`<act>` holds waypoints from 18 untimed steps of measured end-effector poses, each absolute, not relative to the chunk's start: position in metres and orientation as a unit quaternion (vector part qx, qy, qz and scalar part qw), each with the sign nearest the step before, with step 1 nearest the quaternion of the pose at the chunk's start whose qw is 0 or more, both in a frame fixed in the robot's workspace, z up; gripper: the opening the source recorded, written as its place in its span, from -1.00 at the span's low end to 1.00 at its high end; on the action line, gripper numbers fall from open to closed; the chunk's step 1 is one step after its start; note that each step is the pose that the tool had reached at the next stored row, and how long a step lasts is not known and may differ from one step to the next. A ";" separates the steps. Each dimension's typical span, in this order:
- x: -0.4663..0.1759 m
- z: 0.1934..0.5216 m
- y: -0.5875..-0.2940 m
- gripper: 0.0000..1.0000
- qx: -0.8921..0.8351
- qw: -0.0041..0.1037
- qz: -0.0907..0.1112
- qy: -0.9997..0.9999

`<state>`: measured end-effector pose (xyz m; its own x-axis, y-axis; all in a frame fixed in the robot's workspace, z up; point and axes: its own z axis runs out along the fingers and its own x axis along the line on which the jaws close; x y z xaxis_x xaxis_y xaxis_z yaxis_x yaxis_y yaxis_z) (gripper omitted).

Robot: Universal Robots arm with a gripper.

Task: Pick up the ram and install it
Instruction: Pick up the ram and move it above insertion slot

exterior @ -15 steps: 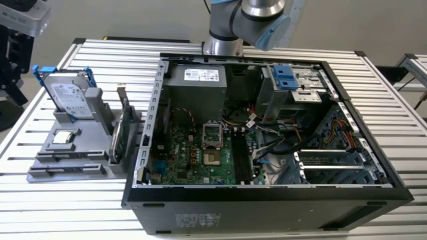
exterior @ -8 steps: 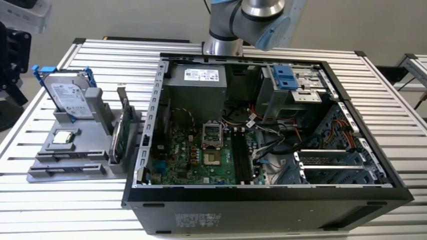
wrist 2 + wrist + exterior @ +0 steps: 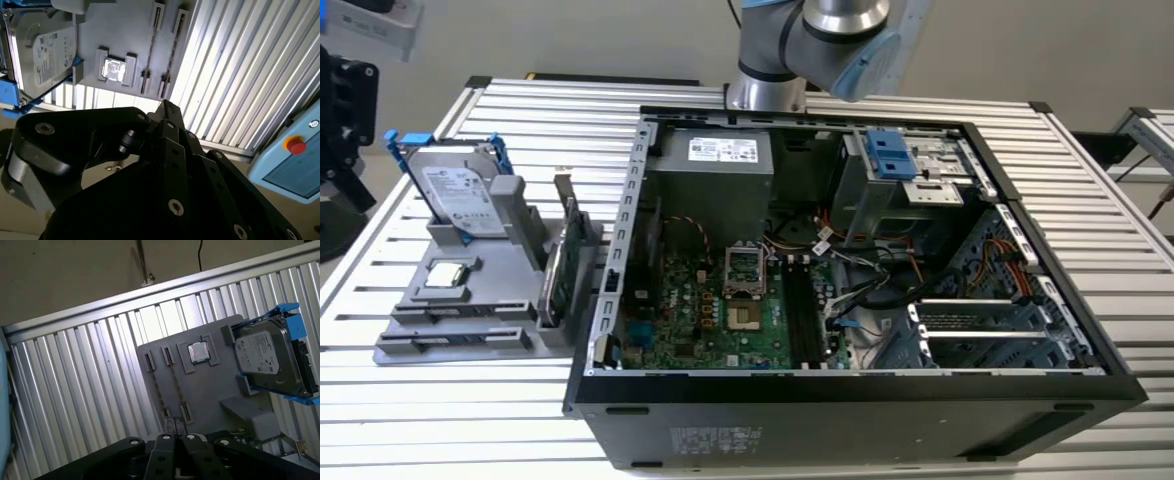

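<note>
Your gripper (image 3: 177, 440) hangs well clear of the gray holder (image 3: 210, 390); it is closed. On the holder sit a processor chip (image 3: 198, 352) and a blue-framed hard drive (image 3: 267, 357). The ram is on the holder too. Beside the holder stands the open computer case (image 3: 854, 410).

A: What colour is the worktop (image 3: 454, 420)?
B: Silver, ribbed in long parallel slats. The tray (image 3: 454, 320) is plain grey.
A: And the hard drive (image 3: 458, 190)?
B: Silver, with a white label and a bright blue frame.
A: The computer case (image 3: 854, 420)?
B: Black. Its board (image 3: 707, 320) is green, its latch (image 3: 891, 152) blue.
A: The claw (image 3: 176, 440)?
B: Black. The pendant (image 3: 285, 172) is pale blue, with a red button (image 3: 295, 146).
</note>
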<state>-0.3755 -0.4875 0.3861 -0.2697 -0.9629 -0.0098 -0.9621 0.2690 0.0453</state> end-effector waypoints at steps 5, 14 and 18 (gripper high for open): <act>-0.376 0.383 -0.488 -1.00 0.617 0.004 -0.017 -0.787; -0.376 0.381 -0.488 -1.00 0.619 0.002 -0.015 -0.785; -0.376 0.380 -0.488 -1.00 0.619 0.002 -0.014 -0.785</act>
<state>-0.3755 -0.4875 0.3804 -0.2326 -0.9725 -0.0151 -0.9724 0.2321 0.0250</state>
